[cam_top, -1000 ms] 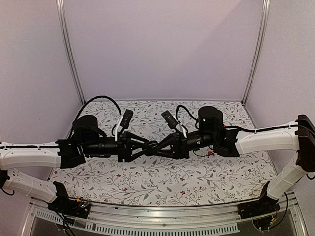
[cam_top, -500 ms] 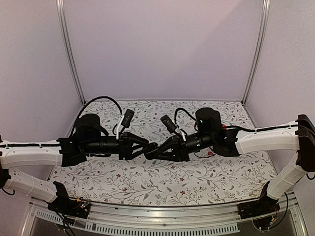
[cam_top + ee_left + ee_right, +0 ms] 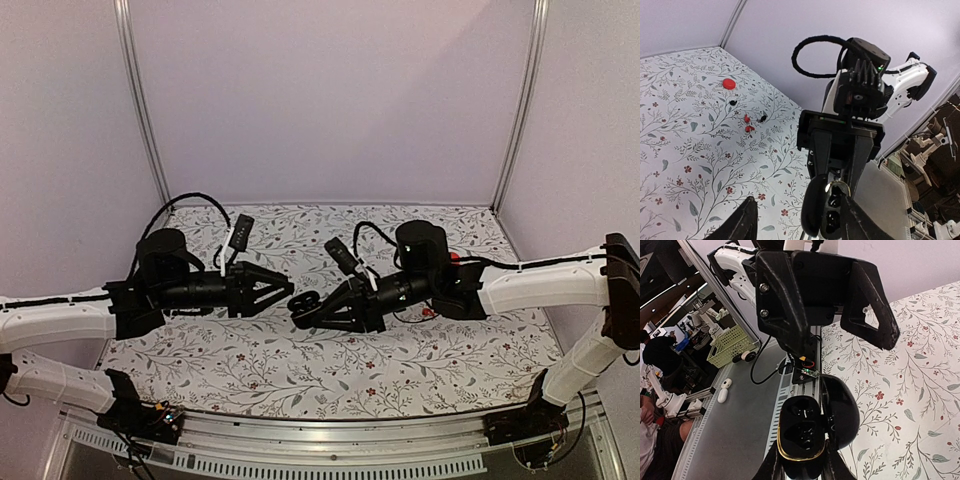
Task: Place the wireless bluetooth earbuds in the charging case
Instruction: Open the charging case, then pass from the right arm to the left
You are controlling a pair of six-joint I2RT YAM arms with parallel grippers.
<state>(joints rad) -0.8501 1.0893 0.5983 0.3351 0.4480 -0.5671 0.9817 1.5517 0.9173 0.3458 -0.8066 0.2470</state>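
Glossy black gold-rimmed case, open, gripped in right tool, left tool splayed empty, red buds, apparently, on floral counter.

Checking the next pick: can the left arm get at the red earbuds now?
Probably not directly: the left gripper is open, but the right gripper, holding the case, sits between it and the earbuds.

Both arms have white shells, black wrist joints, black angular fingers and looping black cables.
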